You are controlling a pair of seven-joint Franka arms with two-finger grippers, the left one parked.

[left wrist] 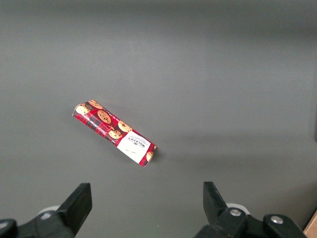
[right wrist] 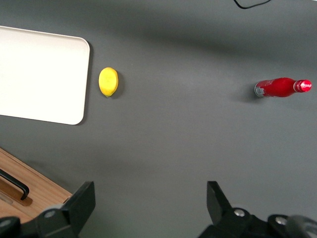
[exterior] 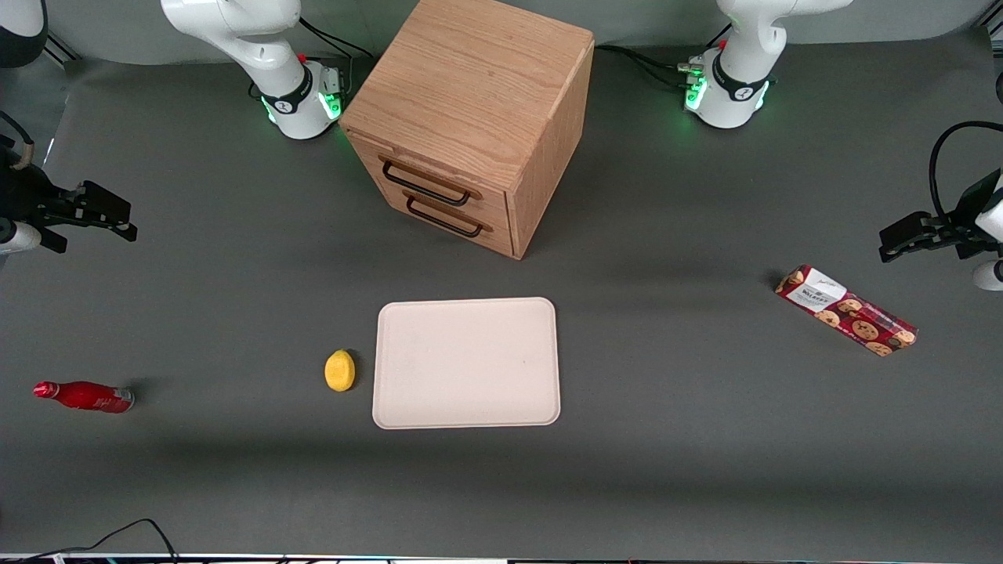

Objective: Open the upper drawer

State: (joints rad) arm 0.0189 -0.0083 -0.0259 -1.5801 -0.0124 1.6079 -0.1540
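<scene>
While my hand (exterior: 117, 219) hangs wide open and holds nothing above the worktop (exterior: 666, 439), the upper drawer (exterior: 431, 182) is closed.

A lemon (exterior: 339, 370) lies beside a cream tray (exterior: 467, 363) (red bottle (exterior: 85, 396) and cookie box (exterior: 847, 310) well apart).

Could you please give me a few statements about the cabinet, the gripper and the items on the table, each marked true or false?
1. The upper drawer is shut. True.
2. The gripper grips the drawer handle. False: it hovers open toward the working arm's end of the table, apart from the cabinet.
3. The lemon lies on the tray. False: it lies on the table beside the tray.
4. The red bottle lies on its side. True.
5. The cookie package sits on the cabinet. False: it lies on the table toward the parked arm's end.
</scene>
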